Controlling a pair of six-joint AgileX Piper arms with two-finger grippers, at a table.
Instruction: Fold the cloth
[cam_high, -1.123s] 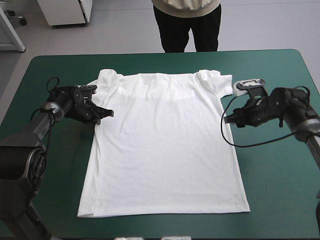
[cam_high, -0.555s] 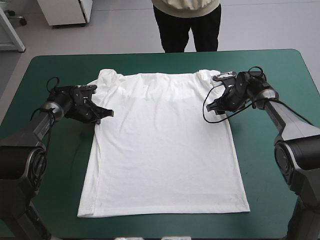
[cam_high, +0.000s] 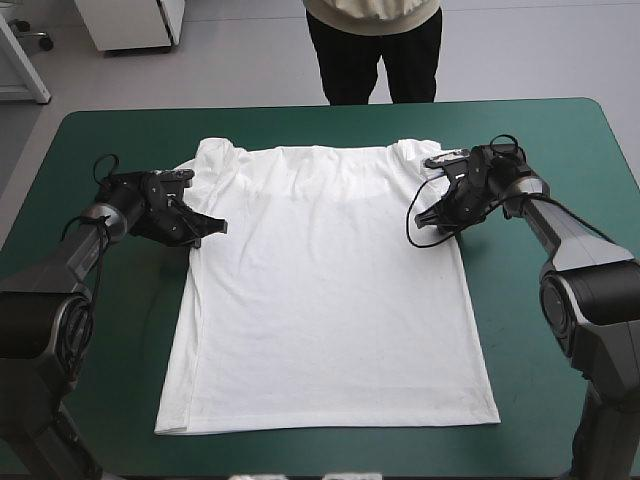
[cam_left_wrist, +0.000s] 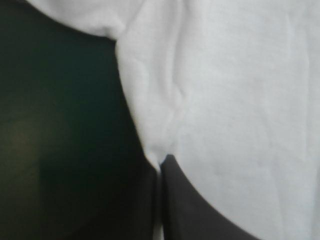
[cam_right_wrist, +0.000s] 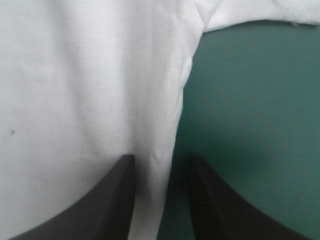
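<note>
T-shirt flat; left gripper pinching edge

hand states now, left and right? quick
Left hand: shut on the T-shirt, at its side edge.
Right hand: open, straddling the T-shirt edge.

Left gripper pinches T-shirt edge; teal-green cover beside.

The whole T-shirt and the table around it are taken in from above and behind the robot, facing forward and down. The T-shirt's left side edge below the sleeve is viewed very closely along the left gripper, its right side edge along the right gripper. Both edges are shared with the high view.
</note>
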